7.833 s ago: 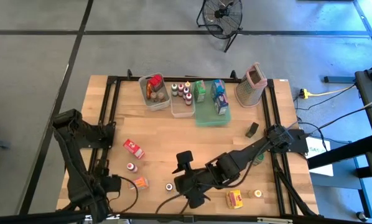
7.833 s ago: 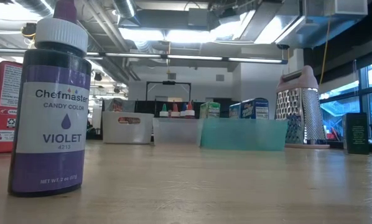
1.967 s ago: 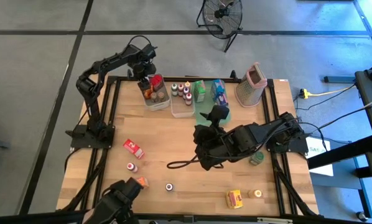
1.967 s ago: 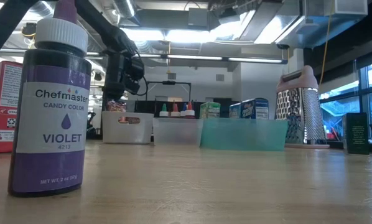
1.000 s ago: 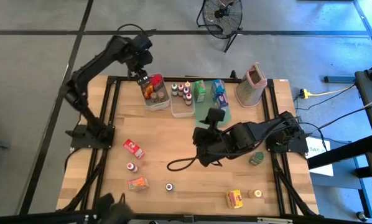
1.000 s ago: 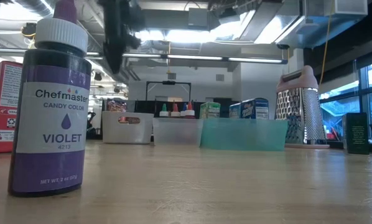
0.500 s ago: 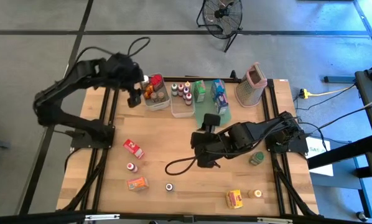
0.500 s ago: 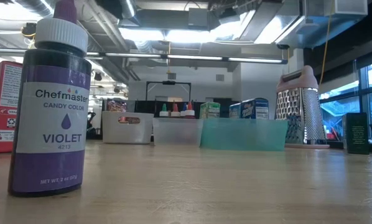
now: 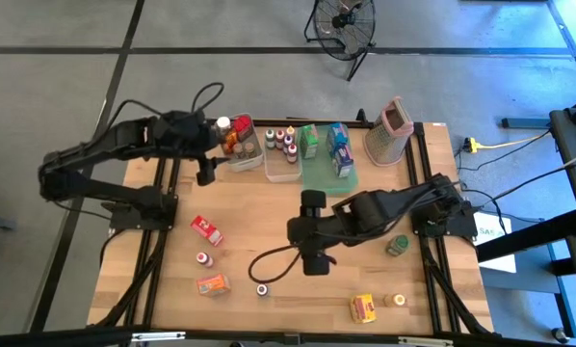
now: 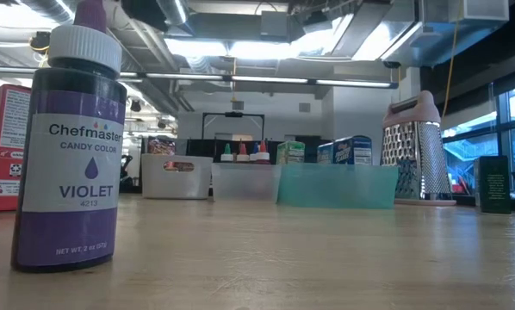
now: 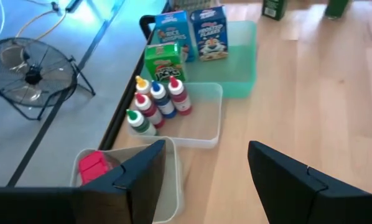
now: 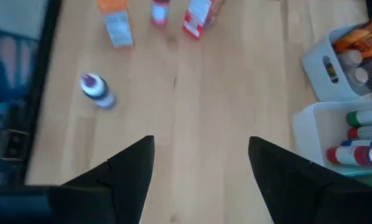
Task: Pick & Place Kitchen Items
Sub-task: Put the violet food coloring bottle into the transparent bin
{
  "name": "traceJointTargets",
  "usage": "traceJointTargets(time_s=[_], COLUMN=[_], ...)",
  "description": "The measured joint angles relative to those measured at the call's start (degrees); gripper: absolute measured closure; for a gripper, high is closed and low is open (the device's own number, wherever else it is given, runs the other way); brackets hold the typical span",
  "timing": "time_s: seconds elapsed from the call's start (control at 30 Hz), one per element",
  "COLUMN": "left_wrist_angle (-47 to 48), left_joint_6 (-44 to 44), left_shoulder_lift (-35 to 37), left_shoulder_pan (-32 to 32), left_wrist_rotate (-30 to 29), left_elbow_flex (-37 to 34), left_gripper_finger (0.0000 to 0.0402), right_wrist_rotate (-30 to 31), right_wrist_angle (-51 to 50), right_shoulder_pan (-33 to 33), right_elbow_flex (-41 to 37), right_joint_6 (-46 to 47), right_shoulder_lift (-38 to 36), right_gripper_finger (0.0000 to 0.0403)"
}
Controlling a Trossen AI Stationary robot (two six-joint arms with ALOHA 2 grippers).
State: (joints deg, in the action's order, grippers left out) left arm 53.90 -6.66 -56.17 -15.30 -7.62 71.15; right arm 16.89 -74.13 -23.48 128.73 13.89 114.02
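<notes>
Near the front edge of the counter stands the violet colour bottle, upright, apart from its neighbours: an orange packet beside it, a small red-capped bottle and a red box further toward the left arm's side. It looks a light, stiff plastic bottle with a smooth label, so it may slip or topple if nudged high up; the sound hold, I judge, is across the round body below the white cap, from above.

The right tool hangs over the counter just beyond the bottle, toward the bins, its fingers standing wide and holding nothing; in its wrist view the bottle lies ahead and off to one side, not between the fingers. A yellow box and a little jar sit well apart from the bottle on the right arm's side.

The left tool is far from the bottle, beside the clear bin at the back of the counter, likewise spread wide and empty.
</notes>
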Motion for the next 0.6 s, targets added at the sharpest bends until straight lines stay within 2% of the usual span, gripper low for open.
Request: traceJointTargets(time_s=[0.3,0.47,0.6], left_wrist_angle=[-4.6,-6.2,-6.2], left_joint_6=[0.0,-0.1,0.0], left_shoulder_lift=[5.4,7.5,8.1], left_shoulder_pan=[3.7,4.8,5.8], left_wrist_rotate=[0.0,0.0,0.0], left_elbow_flex=[-6.0,-8.0,-8.0], left_gripper_finger=[0.0178,0.0178,0.0178], right_wrist_rotate=[-1.7,-7.6,-8.8], right_wrist_angle=[1.1,4.6,7.1], right_shoulder_pan=[0.5,0.5,0.5], right_elbow_flex=[0.0,0.0,-0.1], right_joint_6=[-6.6,-9.9,-10.3], right_shoulder_lift=[6.0,8.4,9.3], right_gripper_finger=[0.0141,0.0141,0.0141])
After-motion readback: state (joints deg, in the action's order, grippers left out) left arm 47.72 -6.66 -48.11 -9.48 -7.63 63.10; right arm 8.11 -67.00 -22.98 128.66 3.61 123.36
